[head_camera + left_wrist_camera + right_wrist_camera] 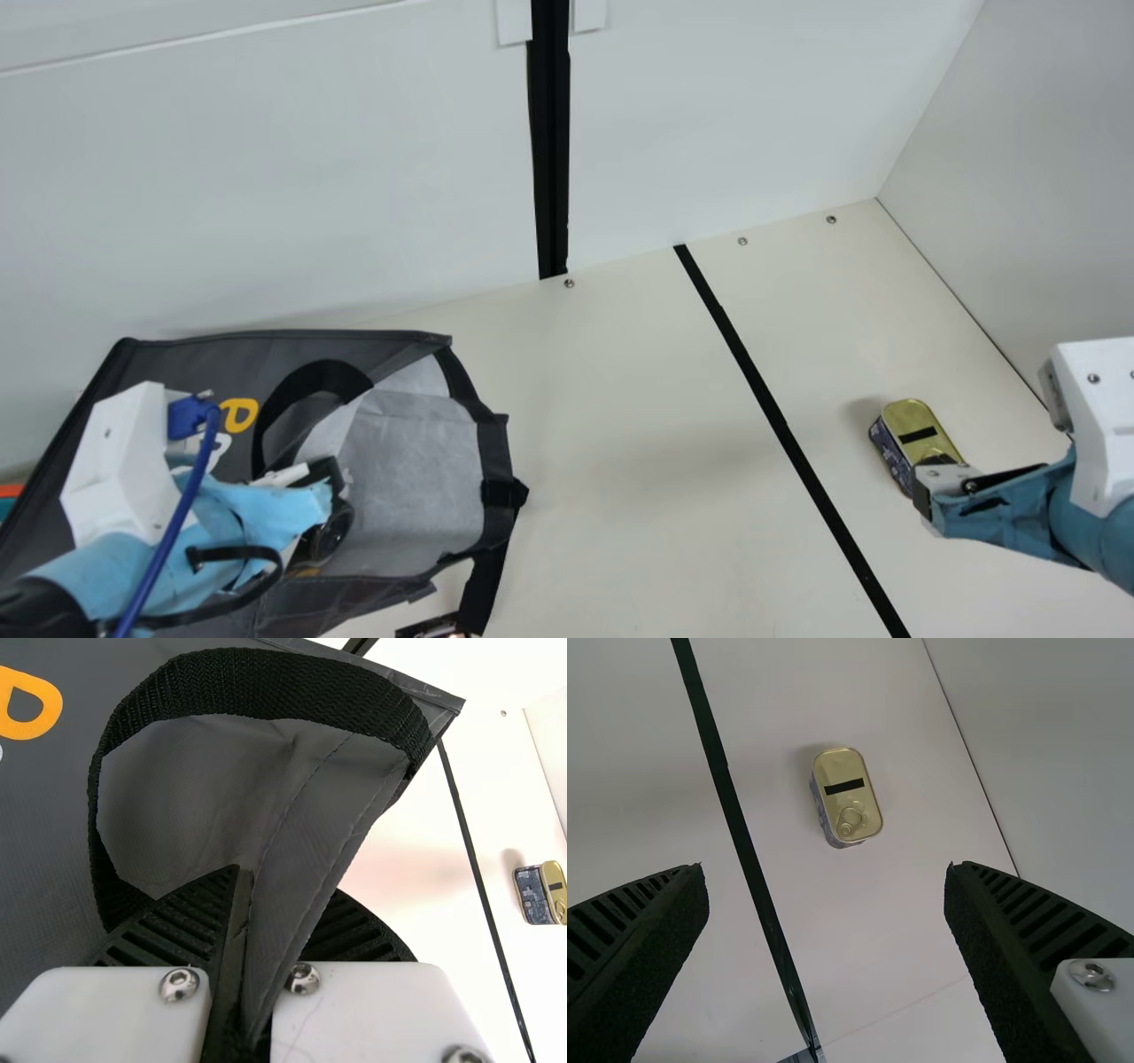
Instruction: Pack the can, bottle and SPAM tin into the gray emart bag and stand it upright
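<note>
Presently your left claw (282, 886) pinches the gray bag (407, 478) by its rim, presumably to keep the mouth open; your right claw (826, 868), spread wide, points toward the tin (847, 793), lid-up on the tabletop (620, 443), likely for grasping.

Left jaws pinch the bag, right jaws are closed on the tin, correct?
Not quite: the right jaws are open, with the tin on the table beyond them, as the right wrist view shows. The left jaws do pinch the bag.
</note>
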Controlling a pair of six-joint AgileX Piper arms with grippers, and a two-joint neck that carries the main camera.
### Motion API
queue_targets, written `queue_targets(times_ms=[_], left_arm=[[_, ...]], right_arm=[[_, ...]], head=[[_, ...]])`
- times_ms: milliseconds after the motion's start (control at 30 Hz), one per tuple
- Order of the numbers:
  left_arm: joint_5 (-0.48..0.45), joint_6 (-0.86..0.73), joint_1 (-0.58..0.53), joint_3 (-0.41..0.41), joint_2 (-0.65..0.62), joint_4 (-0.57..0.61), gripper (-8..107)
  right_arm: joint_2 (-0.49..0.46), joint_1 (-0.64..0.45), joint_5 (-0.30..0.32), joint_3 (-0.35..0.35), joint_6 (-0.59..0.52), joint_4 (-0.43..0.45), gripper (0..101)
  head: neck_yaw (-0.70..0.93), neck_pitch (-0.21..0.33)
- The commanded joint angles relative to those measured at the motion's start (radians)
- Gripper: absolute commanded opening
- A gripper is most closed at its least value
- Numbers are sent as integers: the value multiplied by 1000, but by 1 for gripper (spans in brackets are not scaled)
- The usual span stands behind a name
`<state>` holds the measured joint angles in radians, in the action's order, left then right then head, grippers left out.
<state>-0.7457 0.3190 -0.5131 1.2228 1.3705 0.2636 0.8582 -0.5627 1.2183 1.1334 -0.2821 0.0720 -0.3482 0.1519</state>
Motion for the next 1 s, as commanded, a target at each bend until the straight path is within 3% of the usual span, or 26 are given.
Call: queue_targets(times_ms=[0, 967], left_arm=[[0, 0, 0, 0, 0, 0, -8], [0, 0, 0, 0, 0, 0, -8]], right_arm=[[5, -8, 2, -3, -12, -7, 95], [155, -224, 2, -3, -313, -139, 95]], head=[[-1, 23], [-1, 23]])
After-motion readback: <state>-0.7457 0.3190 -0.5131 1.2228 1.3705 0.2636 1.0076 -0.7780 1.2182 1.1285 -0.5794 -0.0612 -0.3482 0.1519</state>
